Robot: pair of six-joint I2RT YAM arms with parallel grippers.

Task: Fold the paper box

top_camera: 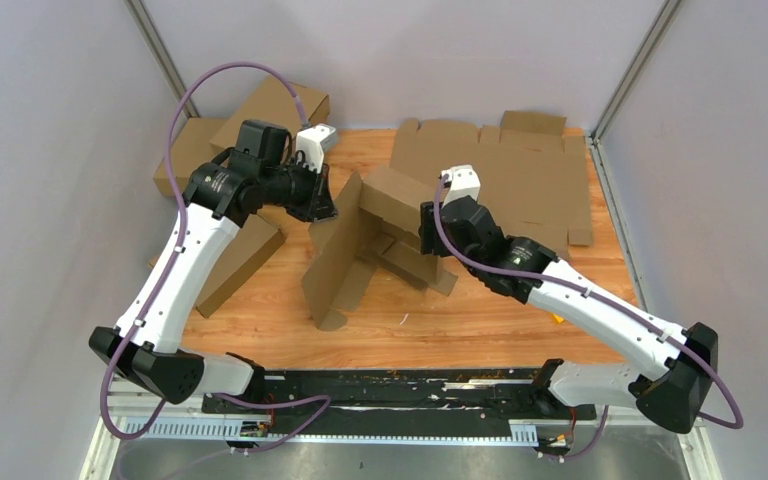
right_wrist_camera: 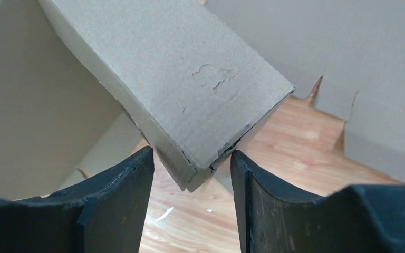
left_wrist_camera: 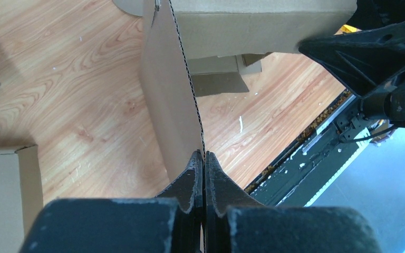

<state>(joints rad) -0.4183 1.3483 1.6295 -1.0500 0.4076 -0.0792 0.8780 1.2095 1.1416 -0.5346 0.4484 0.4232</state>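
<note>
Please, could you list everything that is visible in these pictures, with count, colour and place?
paper box: one, brown, half folded, centre of the table
other cardboard boxes: about three, brown, left side
flat cardboard sheets: count unclear, brown, far right
table: one, light wood, under everything
cables: two, purple, along the arms
arms: two, white and black, near edge
left claw: one, black, shut on an upright panel edge of the paper box
right claw: one, black, jaws apart around a folded box wall
</note>
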